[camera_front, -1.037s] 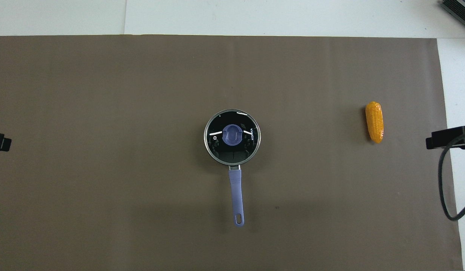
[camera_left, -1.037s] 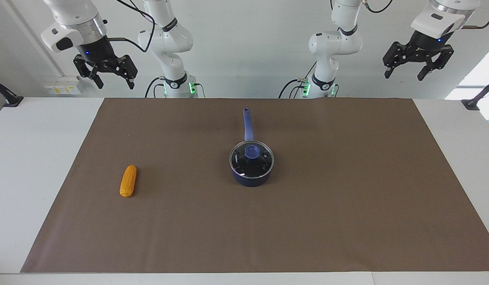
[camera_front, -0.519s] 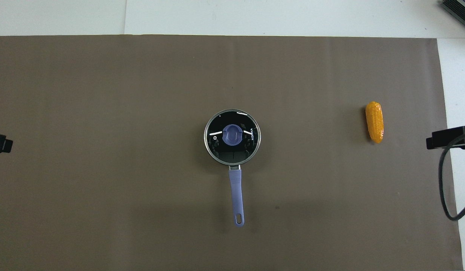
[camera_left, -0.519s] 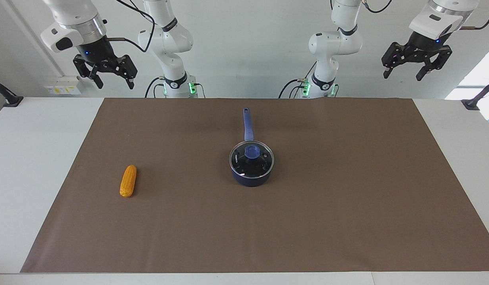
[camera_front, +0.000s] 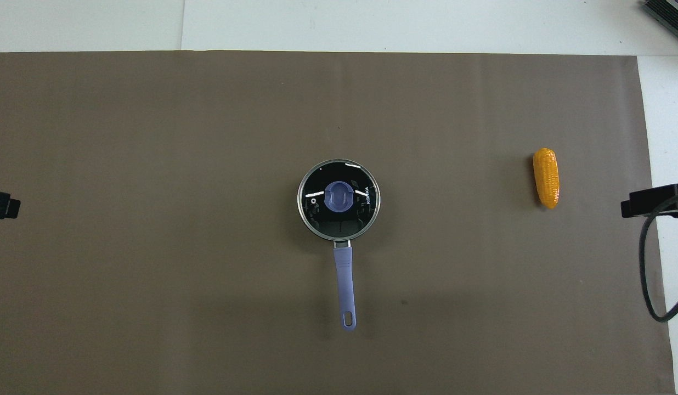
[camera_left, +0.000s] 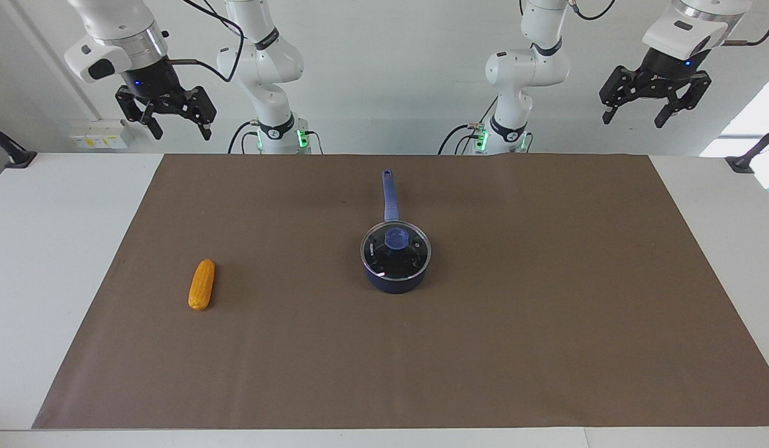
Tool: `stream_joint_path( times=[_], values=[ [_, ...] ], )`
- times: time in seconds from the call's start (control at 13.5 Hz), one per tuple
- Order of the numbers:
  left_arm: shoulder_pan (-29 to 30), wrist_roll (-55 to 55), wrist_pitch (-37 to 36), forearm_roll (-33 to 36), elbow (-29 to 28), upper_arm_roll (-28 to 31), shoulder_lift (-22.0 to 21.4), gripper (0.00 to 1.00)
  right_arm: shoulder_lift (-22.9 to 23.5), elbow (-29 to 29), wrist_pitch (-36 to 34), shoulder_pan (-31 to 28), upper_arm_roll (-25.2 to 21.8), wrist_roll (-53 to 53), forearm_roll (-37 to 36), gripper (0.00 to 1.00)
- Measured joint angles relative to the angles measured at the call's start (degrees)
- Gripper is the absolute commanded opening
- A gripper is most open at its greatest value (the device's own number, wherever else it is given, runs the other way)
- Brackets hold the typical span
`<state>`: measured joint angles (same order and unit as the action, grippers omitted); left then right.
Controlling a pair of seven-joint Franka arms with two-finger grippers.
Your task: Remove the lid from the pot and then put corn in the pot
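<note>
We hold our open left gripper (camera_left: 655, 107) still, high above the table and away from the lid's (camera_left: 396, 247) blue knob (camera_left: 395, 237); right gripper (camera_left: 168, 117) waits open.

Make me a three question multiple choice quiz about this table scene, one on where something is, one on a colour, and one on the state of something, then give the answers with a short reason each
1. Where does the corn lie?
A. inside the pot
B. on the brown mat toward the right arm's end of the table
C. on the lid

2. What colour is the lid's knob?
A. red
B. blue
C. green

3. What state is the pot in?
A. covered by the lid
B. uncovered
C. tipped on its side

Answers:
1 B, the corn rests on the mat, apart from the pot.
2 B, the knob at the lid's centre is blue.
3 A, the glass lid sits on the upright pot, while the left gripper and right gripper hang open, high above the table.
</note>
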<state>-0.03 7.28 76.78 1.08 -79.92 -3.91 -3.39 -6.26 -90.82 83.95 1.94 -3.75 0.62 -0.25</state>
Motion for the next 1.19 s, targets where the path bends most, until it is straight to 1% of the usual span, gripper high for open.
stream_joint_path(
  times=[0.37,0.81,1.19],
  values=[
    [0.0,-0.1,1.9,0.0,0.0,-0.1,0.0,1.0,0.0,0.0,0.0,0.2,0.2,0.0,0.1,1.0],
    [-0.5,-0.1,4.7,-0.1,-0.7,-1.7,0.2,1.0,0.0,0.0,0.0,0.2,0.3,0.0,0.1,1.0],
    [-2.2,-0.1,8.8,-0.2,-1.6,-2.4,2.0,1.0,0.0,0.0,0.0,0.2,0.3,0.0,0.1,1.0]
  ],
)
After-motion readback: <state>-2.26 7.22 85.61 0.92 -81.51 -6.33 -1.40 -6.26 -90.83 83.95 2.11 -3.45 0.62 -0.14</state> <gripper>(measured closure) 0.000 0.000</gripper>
